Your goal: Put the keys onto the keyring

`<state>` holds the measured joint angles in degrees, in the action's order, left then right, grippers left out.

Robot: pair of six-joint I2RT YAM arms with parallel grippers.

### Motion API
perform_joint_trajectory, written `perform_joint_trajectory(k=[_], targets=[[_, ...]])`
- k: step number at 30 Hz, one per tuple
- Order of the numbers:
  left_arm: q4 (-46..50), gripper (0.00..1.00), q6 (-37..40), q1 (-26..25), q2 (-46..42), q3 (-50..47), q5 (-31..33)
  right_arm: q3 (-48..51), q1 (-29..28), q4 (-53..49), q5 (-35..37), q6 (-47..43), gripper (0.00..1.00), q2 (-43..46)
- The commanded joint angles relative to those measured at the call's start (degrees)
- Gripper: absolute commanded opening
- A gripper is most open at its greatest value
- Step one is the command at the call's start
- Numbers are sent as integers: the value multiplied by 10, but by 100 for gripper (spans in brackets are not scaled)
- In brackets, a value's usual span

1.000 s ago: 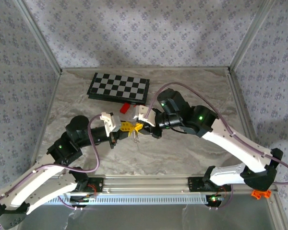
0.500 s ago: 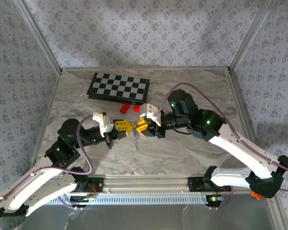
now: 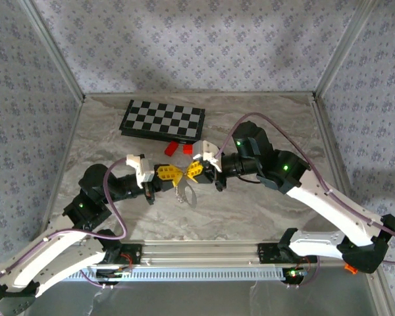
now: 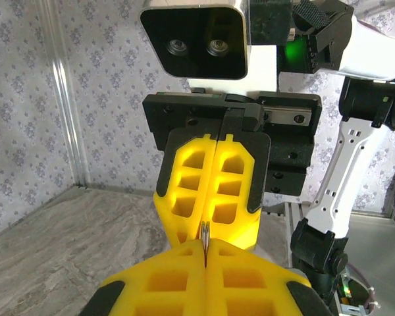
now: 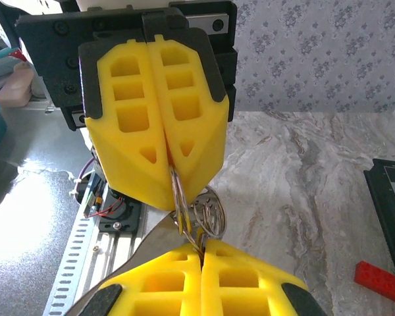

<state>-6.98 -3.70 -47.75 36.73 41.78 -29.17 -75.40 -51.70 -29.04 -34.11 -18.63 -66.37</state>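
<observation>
The keyring (image 3: 184, 193) is a bunch of thin pale wire loops hanging between the two yellow-fingered grippers above the middle of the table. My left gripper (image 3: 173, 175) is shut on it from the left, and my right gripper (image 3: 187, 174) is shut on it from the right, tip to tip. In the right wrist view the keyring (image 5: 207, 212) runs from the left gripper's fingers (image 5: 155, 125) down into my right gripper (image 5: 201, 250). In the left wrist view my left gripper (image 4: 205, 249) pinches a thin metal edge (image 4: 204, 232). A flat silver piece like a key hangs below the loops.
A black-and-white chessboard (image 3: 162, 121) lies at the back of the table, with two red blocks (image 3: 172, 149) just in front of it. One red block (image 5: 380, 281) lies at the right in the right wrist view. The aluminium rail (image 3: 197, 251) runs along the near edge.
Both grippers have risen slightly and stay tip to tip. The keyring, a thin hanging line before, now shows as a wider loop below the fingers.
</observation>
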Motion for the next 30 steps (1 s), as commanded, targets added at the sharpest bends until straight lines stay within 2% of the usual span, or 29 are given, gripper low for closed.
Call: perform_joint_trajectory(k=[1,17,30], targets=[[-58,0,-16,-2,-9,1,-18,3,0,6,-26,8,0,0],[-116,0,-43,-1,4,-20,-19,2,-9,-1,-50,6,0,-7],[-122,0,-51,-1,4,-20,-26,-9,-17,-17,-55,-1,0,-10]])
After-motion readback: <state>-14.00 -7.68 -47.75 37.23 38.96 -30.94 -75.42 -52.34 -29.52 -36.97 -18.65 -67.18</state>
